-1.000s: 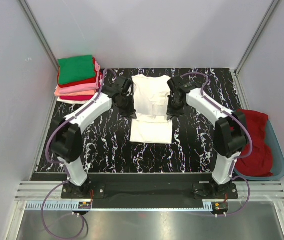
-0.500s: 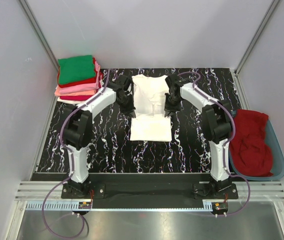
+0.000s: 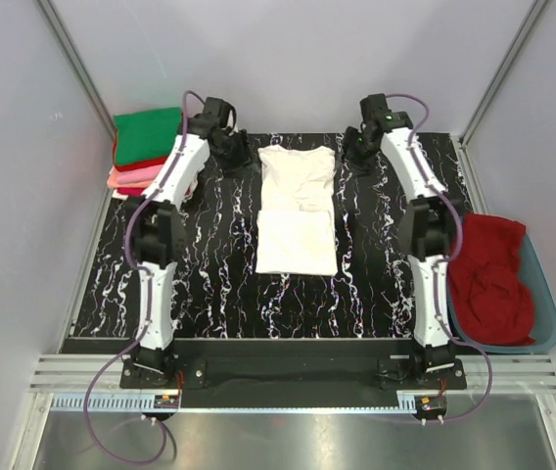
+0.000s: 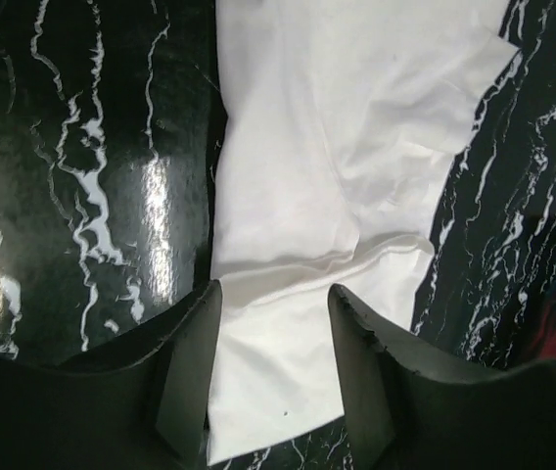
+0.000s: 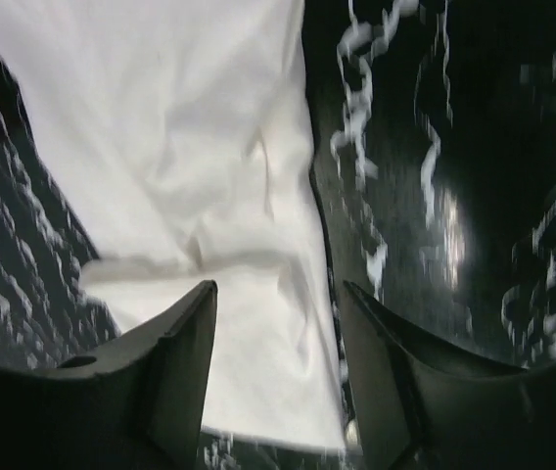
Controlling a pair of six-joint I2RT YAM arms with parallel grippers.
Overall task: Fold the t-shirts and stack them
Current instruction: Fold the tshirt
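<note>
A white t-shirt (image 3: 296, 240) lies flat mid-table, folded into a narrow strip with a crease across its middle. My left gripper (image 3: 234, 153) hangs above the table by the shirt's far left corner, and my right gripper (image 3: 355, 155) by its far right corner. Both are clear of the cloth. In the left wrist view the left gripper (image 4: 275, 294) is open with nothing in it and the white t-shirt (image 4: 356, 127) is below. The right gripper (image 5: 278, 289) is also open, above the white t-shirt (image 5: 180, 127). Folded t-shirts (image 3: 149, 132) are stacked at the far left, green on top.
A blue tub (image 3: 549, 313) stands off the table's right edge with a crumpled red t-shirt (image 3: 488, 274) in it. The tabletop (image 3: 200, 284) is black marble-patterned. Grey walls and slanted metal posts close in the back corners.
Both grippers have opened and let go of the white t-shirt's sides. Both arms have stretched out toward the far edge, and the shirt lies flat.
</note>
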